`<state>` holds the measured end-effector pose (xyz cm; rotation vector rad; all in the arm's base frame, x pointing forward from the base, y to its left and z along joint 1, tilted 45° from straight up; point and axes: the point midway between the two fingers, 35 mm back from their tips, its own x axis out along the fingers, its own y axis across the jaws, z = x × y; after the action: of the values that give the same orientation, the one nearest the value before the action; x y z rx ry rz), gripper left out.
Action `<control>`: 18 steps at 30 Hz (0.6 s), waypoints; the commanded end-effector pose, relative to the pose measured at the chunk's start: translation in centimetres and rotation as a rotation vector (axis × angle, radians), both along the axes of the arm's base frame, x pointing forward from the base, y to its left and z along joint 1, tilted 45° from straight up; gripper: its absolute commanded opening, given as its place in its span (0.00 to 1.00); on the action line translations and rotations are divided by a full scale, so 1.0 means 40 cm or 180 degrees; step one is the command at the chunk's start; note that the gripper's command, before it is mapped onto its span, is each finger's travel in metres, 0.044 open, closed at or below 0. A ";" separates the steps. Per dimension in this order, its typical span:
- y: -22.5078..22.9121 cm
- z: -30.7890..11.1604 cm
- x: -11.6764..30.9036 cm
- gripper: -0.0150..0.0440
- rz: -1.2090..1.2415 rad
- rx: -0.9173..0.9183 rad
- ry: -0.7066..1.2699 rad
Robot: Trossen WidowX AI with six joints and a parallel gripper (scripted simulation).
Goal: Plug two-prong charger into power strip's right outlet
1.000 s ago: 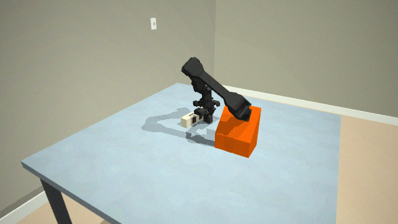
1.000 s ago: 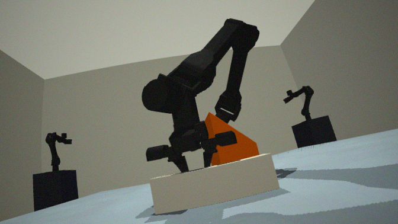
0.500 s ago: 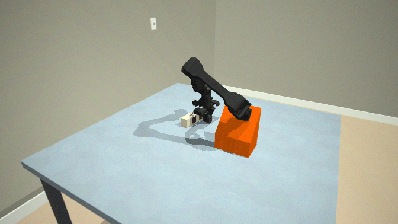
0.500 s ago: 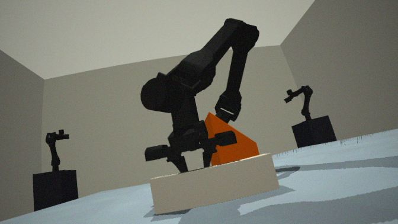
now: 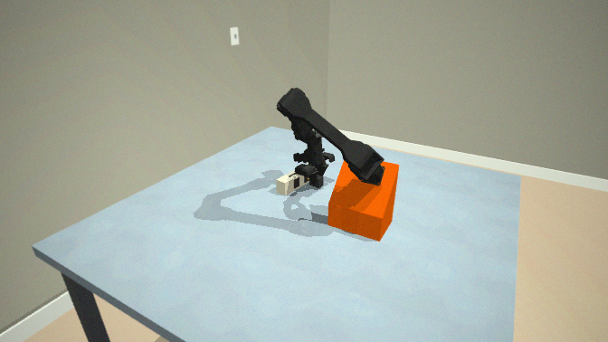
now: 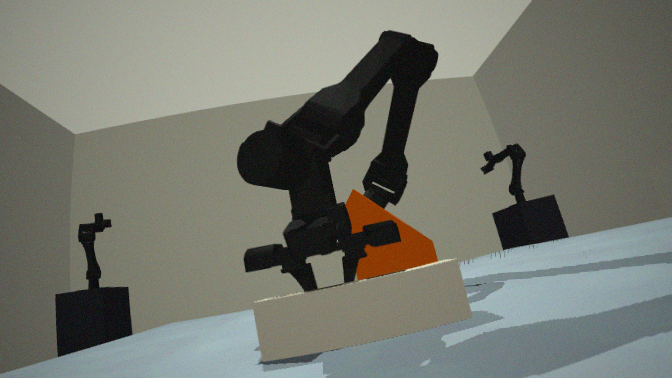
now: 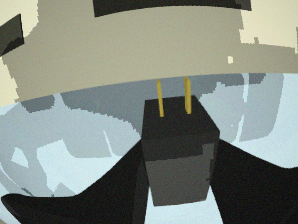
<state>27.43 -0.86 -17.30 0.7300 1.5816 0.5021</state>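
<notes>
The cream power strip (image 5: 282, 186) (image 6: 365, 320) (image 7: 130, 55) stands on the table. Two dark outlet panels show on its face: one (image 7: 172, 6) at the top middle of the wrist view, another (image 7: 11, 37) at the left edge. My gripper (image 5: 318, 176) (image 6: 330, 280) (image 7: 173, 140) is shut on the black charger (image 7: 179, 120), in front of the strip's outlet side. Its two gold prongs (image 7: 160, 100) (image 7: 188, 95) point toward the strip, below the middle panel in the wrist view. Both prongs show outside the outlets. The strip hides the charger in the exterior view.
The orange block (image 5: 362, 199) (image 6: 395, 250) under the arm's base stands behind the gripper, on the side away from the strip. The blue table (image 5: 204, 271) (image 6: 175, 345) carries the arm's shadows. Two more black arms (image 6: 91, 255) (image 6: 517, 172) stand on dark boxes in the background.
</notes>
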 end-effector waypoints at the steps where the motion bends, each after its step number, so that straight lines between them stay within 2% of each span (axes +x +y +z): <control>1: 0.001 0.002 0.005 0.25 -0.0019 0.0016 0.0002; 18: 0.000 0.001 0.013 0.25 -0.0019 0.0016 0.0002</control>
<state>27.77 -0.90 -17.31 0.7299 1.5816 0.5021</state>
